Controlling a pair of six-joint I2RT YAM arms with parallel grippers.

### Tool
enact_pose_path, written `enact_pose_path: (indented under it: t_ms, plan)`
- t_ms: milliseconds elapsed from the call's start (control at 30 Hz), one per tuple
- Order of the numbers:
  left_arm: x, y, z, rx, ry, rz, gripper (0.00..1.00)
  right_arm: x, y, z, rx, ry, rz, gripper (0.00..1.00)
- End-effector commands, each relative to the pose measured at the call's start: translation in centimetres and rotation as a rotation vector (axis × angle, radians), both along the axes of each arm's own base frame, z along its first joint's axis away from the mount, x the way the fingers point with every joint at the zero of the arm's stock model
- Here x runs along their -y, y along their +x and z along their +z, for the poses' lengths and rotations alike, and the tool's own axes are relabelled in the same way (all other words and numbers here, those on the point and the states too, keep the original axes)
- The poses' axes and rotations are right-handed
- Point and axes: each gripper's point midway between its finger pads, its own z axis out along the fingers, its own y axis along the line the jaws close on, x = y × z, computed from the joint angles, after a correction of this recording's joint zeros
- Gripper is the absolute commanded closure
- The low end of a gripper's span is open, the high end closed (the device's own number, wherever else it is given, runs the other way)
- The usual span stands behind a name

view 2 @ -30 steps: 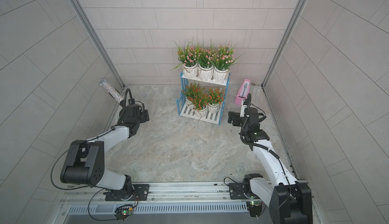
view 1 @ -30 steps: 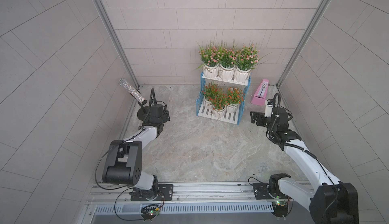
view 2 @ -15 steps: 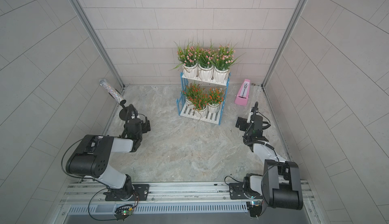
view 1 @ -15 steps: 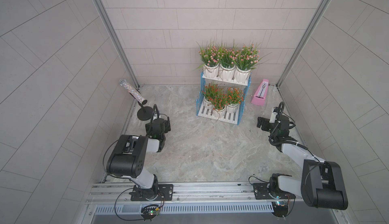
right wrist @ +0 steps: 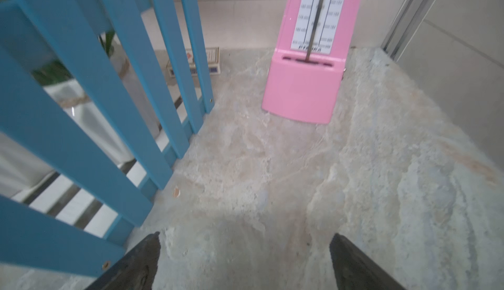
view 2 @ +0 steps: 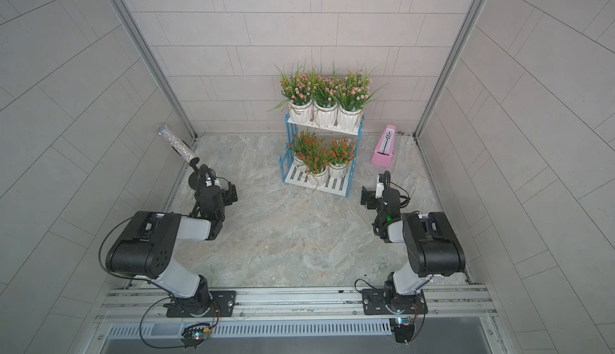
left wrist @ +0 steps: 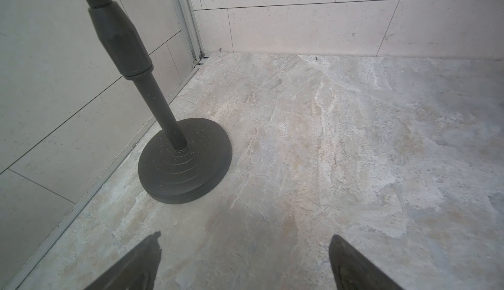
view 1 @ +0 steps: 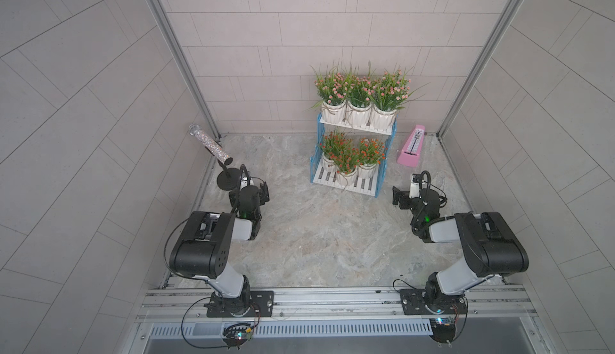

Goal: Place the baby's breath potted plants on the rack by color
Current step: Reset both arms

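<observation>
Baby's breath potted plants (view 1: 357,117) in white ribbed pots fill the blue-framed slatted rack (view 1: 361,186); likely light, foliage soft, so grip the pot walls; left gripper (left wrist: 245,237) and right gripper (right wrist: 245,236) are spread, empty.

Bright, even, soft light with faint shadows; wide-angle bending at edges; right wrist view slightly blurred.
</observation>
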Motion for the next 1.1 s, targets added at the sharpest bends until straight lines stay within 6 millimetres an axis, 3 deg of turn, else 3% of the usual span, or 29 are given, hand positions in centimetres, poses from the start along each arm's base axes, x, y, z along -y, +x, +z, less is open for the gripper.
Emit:
enact_pose_path:
  t_ms: [0,100,1067]
  plan:
    - [-0.2,0.2,0.5,0.02,0.019,0.005,0.0,0.5,-0.4,1.0,0.062,-0.085,-0.062,0.01]
    - [-0.1,0.2,0.5,0.02,0.018,0.004,0.0,-0.2,-1.2,1.2,0.102,-0.097,-0.027,0.01]
    - [-0.2,0.2,0.6,0.024,0.019,0.004,0.0,0.3,0.1,0.6,0.023,-0.088,-0.041,0.01]
